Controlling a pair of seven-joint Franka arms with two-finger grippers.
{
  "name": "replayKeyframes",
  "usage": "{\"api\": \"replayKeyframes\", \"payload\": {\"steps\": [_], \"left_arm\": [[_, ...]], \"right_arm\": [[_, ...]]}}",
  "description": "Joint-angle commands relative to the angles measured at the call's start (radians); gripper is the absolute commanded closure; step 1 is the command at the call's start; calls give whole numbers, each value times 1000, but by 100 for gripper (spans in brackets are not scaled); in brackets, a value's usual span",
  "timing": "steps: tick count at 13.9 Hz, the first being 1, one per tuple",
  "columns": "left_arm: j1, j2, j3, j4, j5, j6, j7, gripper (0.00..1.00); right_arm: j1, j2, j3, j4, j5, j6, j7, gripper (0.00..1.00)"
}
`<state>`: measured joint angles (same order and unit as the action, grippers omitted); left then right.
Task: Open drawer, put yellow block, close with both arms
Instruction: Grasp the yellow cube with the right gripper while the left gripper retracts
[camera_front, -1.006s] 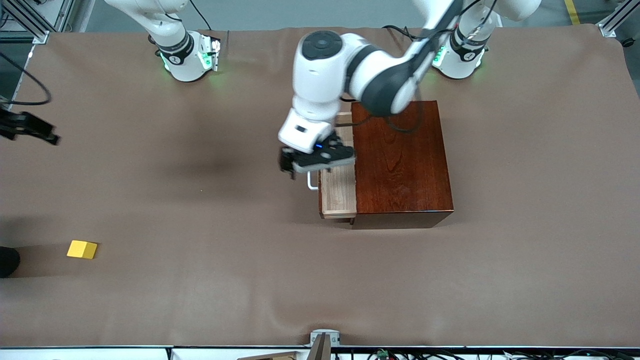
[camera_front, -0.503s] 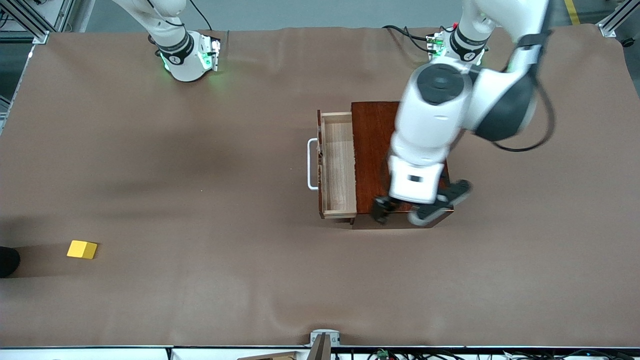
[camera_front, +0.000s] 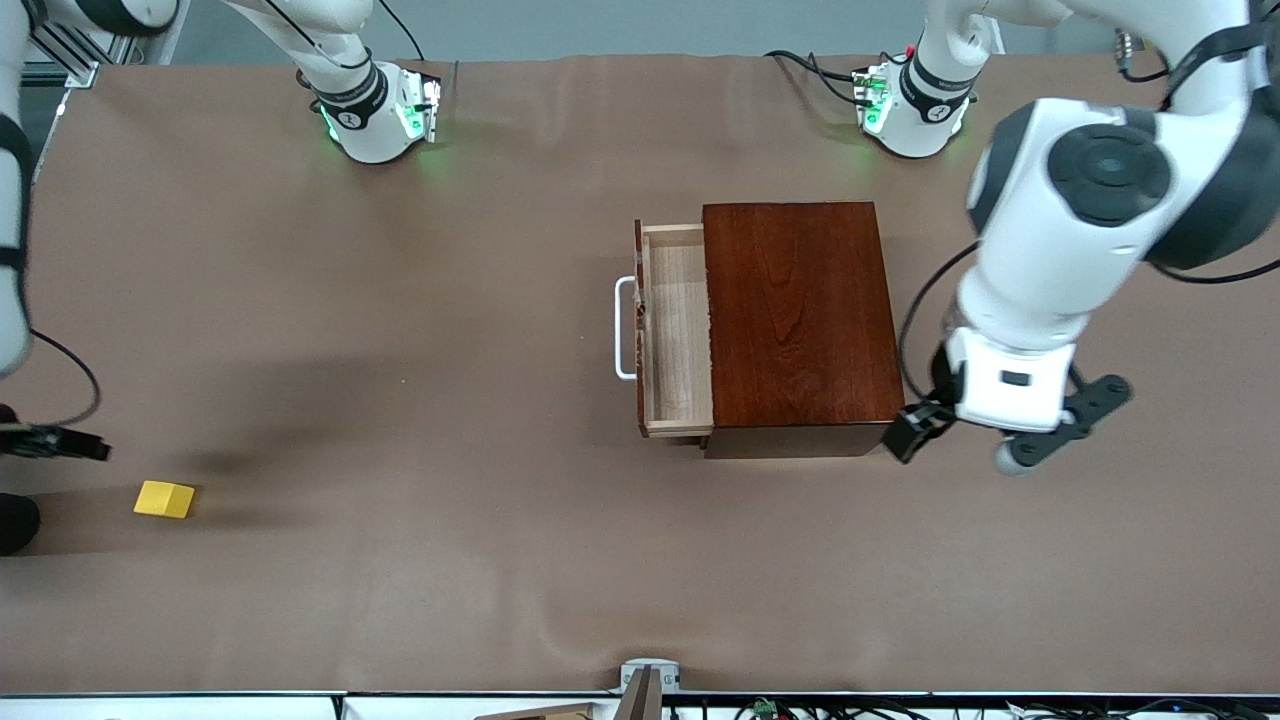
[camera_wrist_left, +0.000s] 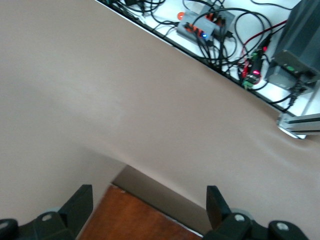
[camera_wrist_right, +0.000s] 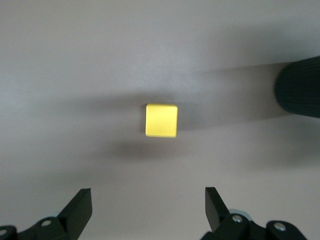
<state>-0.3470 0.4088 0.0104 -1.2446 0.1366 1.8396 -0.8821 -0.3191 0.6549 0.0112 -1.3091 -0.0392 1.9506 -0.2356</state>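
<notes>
The dark red-brown box (camera_front: 800, 320) stands mid-table with its pale-wood drawer (camera_front: 678, 335) pulled open toward the right arm's end, its white handle (camera_front: 622, 328) free. The drawer is empty. The yellow block (camera_front: 165, 498) lies on the brown cloth toward the right arm's end. My right gripper (camera_front: 55, 441) hangs over the cloth beside the block. In the right wrist view this gripper (camera_wrist_right: 148, 210) is open and empty. My left gripper (camera_front: 965, 435) is open and empty over the box's corner (camera_wrist_left: 140, 220) at the left arm's end.
A black rounded object (camera_front: 15, 522) sits at the table's edge beside the block, nearer to the front camera than my right gripper. It also shows in the right wrist view (camera_wrist_right: 300, 92). Cables and electronics (camera_wrist_left: 205, 25) lie off the table's edge.
My left arm has swung away from the drawer handle, across the box top, to the box's corner at its own end. My right gripper has moved toward the yellow block. The drawer stays open.
</notes>
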Motion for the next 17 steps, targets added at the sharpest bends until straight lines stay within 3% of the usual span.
{"api": "replayKeyframes", "payload": {"steps": [1,5,10,11,12,13,14,17], "left_arm": [[37,-56,-18,-35,8,-65,81,0],[103,-87,-24,-44,-27,-106,282,0],[204,-191,-20,-127,-55,-176,550,0],[233,-220,-17,-144,-75,-197,610,0],[244,-266,-15,-180,-87,-210,659,0],[244,-306,-9,-222,-98,-214,699,0],[244,-345,5,-257,-109,-214,730,0],[247,-427,8,-335,-112,-243,851,0]], "right_arm": [[-11,101,4,44,18,60,7,0],[-15,218,4,44,25,195,7,0],[-18,301,4,44,85,298,10,0],[-20,301,3,44,100,298,7,28],[-24,301,3,45,101,298,-1,65],[-24,299,3,45,101,298,-4,92],[-24,295,3,48,99,297,-5,100],[-20,246,1,48,96,272,-5,100]]}}
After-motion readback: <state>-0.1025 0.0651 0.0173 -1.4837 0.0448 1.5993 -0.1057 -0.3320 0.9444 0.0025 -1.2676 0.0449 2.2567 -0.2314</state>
